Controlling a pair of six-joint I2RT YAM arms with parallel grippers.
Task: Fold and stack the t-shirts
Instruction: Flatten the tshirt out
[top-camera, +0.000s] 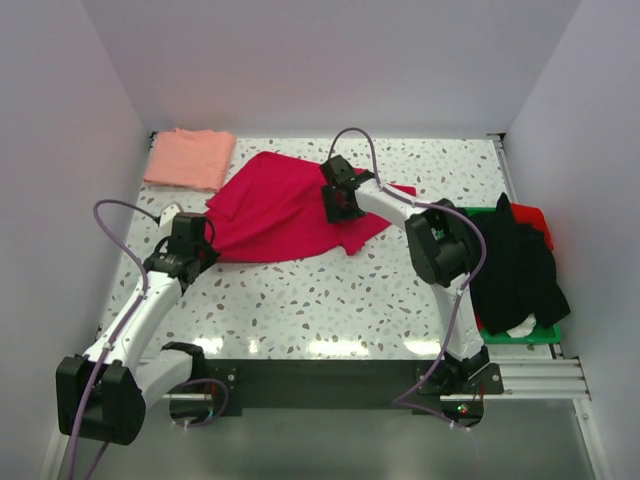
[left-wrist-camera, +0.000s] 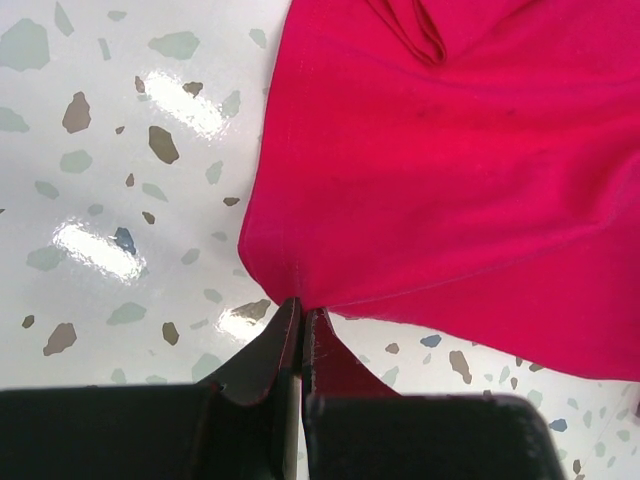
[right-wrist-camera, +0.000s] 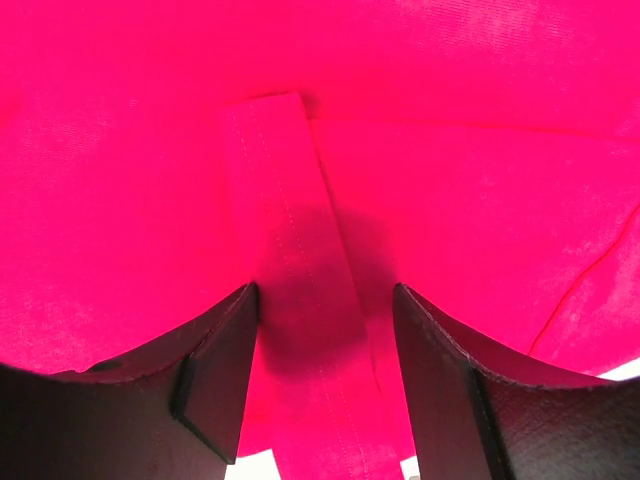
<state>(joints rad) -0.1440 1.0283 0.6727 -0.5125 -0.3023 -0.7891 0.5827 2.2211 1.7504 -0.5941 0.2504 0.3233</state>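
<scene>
Closest to the lens, the left gripper (left-wrist-camera: 300, 312) was closed tight on one corner of the crimson t-shirt (left-wrist-camera: 450, 180), at the 8 o'clock end of the cloth, which lay rumpled on the desk (left-wrist-camera: 100, 200) from the middle toward 12 o'clock. Over the 2 o'clock part of that shirt the right gripper (right-wrist-camera: 325, 300) stood wide open, with a stitched strip of the same cloth between its fingers but not pinched. At 11 o'clock the salmon-pink t-shirt (top-camera: 190, 158) lay folded just beside the crimson one, and at 3 o'clock a green tray (top-camera: 545, 335) held dark clothes (top-camera: 515, 260).
</scene>
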